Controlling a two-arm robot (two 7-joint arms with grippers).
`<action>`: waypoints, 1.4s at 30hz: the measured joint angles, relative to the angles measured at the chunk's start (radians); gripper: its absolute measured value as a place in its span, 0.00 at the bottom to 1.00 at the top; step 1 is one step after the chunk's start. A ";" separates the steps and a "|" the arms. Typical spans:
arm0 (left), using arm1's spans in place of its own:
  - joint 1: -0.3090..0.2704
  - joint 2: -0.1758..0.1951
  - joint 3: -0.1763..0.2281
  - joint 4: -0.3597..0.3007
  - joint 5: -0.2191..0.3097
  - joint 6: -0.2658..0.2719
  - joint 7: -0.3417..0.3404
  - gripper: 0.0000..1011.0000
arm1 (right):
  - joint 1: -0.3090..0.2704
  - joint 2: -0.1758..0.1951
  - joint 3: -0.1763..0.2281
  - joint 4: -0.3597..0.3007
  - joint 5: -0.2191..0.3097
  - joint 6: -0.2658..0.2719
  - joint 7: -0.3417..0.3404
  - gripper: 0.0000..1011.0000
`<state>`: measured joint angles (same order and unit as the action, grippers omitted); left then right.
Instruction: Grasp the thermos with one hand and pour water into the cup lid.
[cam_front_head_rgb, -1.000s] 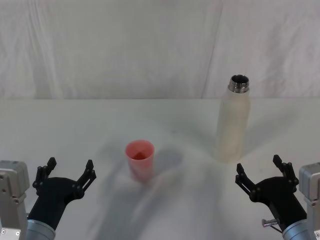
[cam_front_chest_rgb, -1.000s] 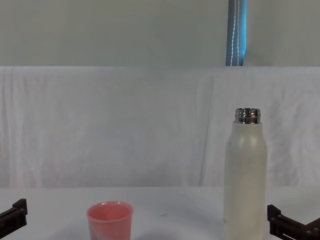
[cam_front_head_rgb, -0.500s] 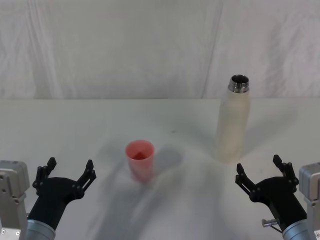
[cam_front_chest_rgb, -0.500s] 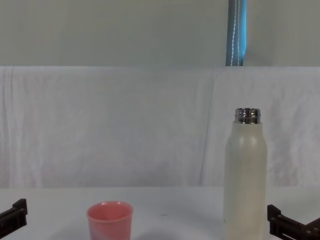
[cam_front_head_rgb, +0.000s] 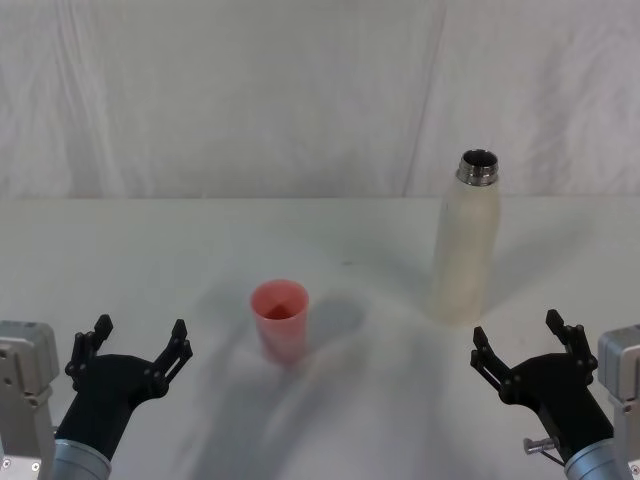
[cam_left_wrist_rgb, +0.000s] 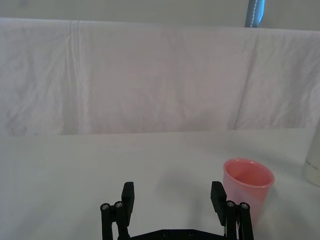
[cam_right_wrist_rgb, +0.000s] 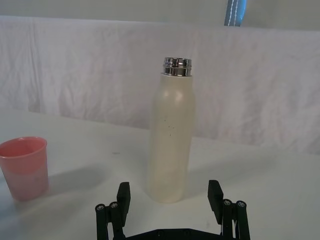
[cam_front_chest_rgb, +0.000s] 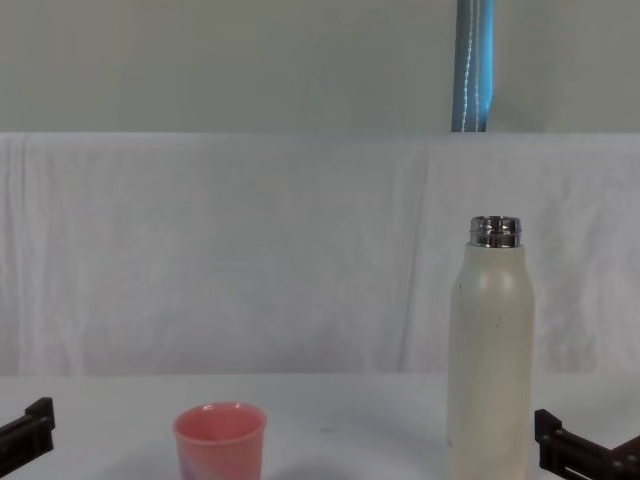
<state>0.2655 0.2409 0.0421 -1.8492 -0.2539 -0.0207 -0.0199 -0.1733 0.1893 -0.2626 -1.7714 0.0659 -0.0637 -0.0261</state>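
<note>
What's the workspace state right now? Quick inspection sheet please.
Surface: white table, bare, dry.
Thermos: upright, right side, neck uncapped.
Cup lid: upright, left of the thermos, apart from it.
Clutter: nothing seen.
Left gripper: open, near edge, short of the cup lid.
Right gripper: open, near edge, short of the thermos.
Cables: nothing seen.
Surroundings: white cloth backdrop; blue pole behind it.

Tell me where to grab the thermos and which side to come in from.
Grip the thermos around its straight cream body at mid-height, below the rounded shoulders and steel neck. Come in level from the near side with the right end effector: it sits open just in front of the bottle, which stands upright and uncapped. The cup lid stands apart toward the left, so that approach looks unobstructed.
</note>
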 joint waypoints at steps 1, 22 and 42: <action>0.000 0.000 0.000 0.000 0.000 0.000 0.000 0.99 | 0.000 0.000 0.000 0.000 0.000 0.000 0.000 0.99; 0.000 0.000 0.000 0.000 0.000 0.000 0.000 0.99 | 0.000 -0.014 0.015 0.000 0.002 0.000 0.014 0.99; 0.000 0.000 0.000 0.000 0.000 0.000 0.000 0.99 | 0.075 -0.049 0.046 0.039 0.011 0.006 0.133 0.99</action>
<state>0.2655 0.2410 0.0421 -1.8492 -0.2538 -0.0207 -0.0199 -0.0978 0.1406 -0.2163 -1.7328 0.0767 -0.0579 0.1070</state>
